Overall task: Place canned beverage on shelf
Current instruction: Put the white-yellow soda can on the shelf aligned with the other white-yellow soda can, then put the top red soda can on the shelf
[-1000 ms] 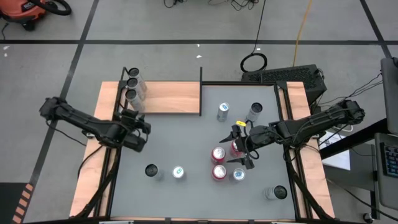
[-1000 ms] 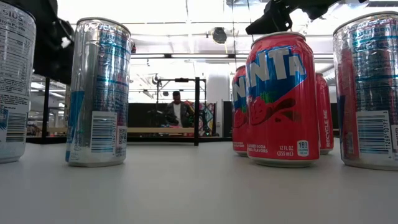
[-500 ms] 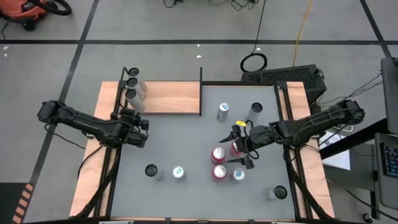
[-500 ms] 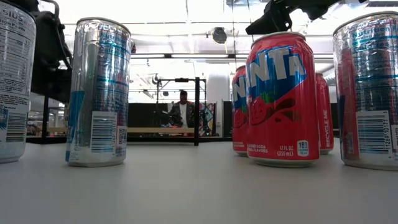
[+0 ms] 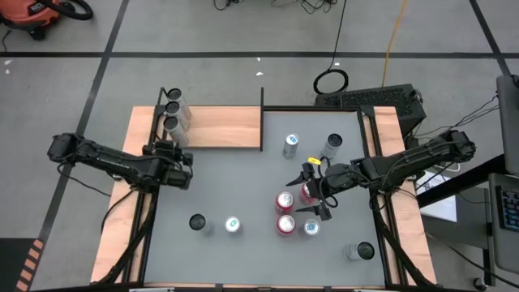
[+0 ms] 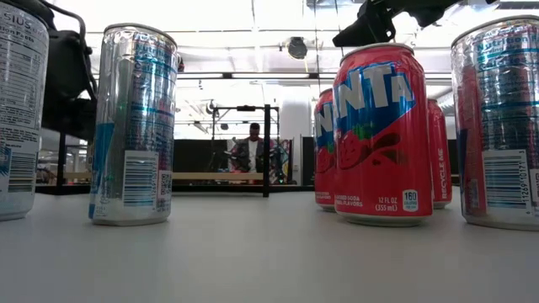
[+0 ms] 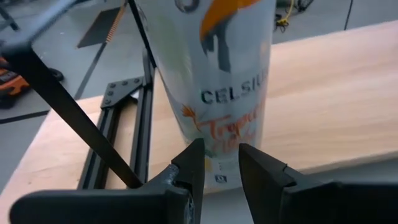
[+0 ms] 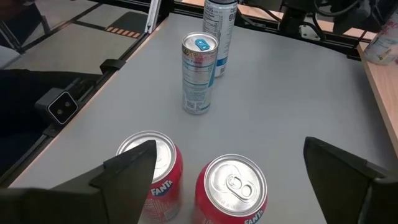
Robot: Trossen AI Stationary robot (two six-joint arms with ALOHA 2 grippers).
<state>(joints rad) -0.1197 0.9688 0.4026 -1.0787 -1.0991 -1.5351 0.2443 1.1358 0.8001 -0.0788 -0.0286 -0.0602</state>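
My left pincer (image 7: 217, 163) is right at a can on the shelf (image 5: 219, 128), fingers nearly together; right pincer (image 5: 318, 191) spread over rigid, slick red cans (image 8: 231, 186), best gripped mid-body.

Three cans (image 5: 172, 109) stand in a row on the shelf's (image 5: 227, 127) left end; more cans (image 5: 285, 212) cluster on the worktop (image 5: 235, 182) to its right.

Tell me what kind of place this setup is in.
Probably a robotics lab or workshop. Two dark arms work at a grey table on a concrete floor marked with tape lines. An orange shop vacuum stands nearby, and the low view shows a person among black-framed rigs behind.
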